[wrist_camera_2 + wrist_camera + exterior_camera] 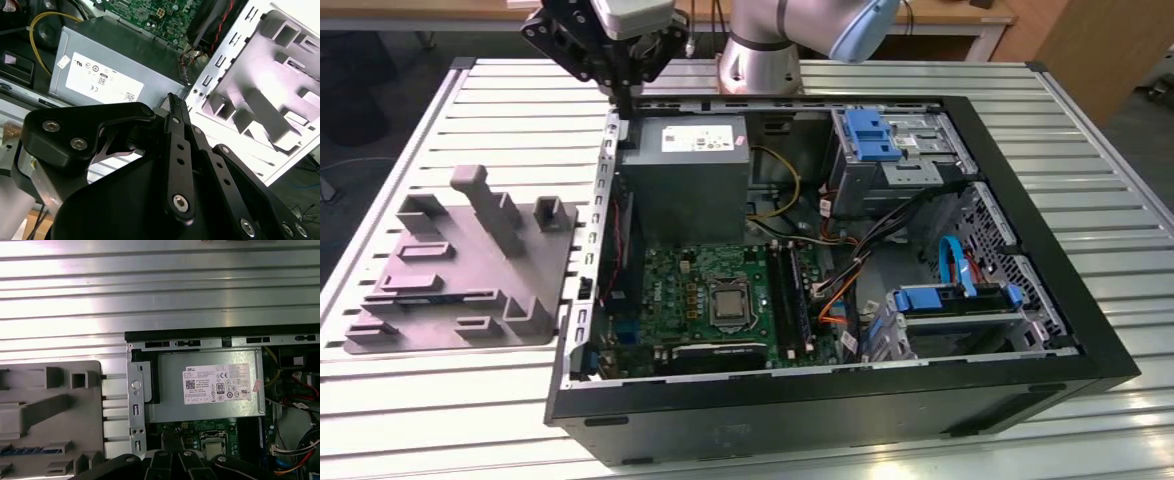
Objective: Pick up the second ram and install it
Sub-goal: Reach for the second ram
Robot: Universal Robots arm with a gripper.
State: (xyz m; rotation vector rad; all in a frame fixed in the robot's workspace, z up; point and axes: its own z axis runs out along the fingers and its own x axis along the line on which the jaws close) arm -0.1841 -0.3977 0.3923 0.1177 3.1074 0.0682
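Both fingers (176, 112) of hand (624, 92) together, empty, over case (854, 410) corner beside grey power supply (683, 170)

Robotics lab or test workshop. Evidence, exterior view: slatted alu. bench (440, 400) as work surface; robot arm (767, 45) standing at 12 o'clock; open PC case (787, 425) at centre w/ boards and cables exposed; grey parts fixture (454, 270) at 9 o'clock (slots and pegs all over); wooden desk (961, 15) at 1 o'clock.
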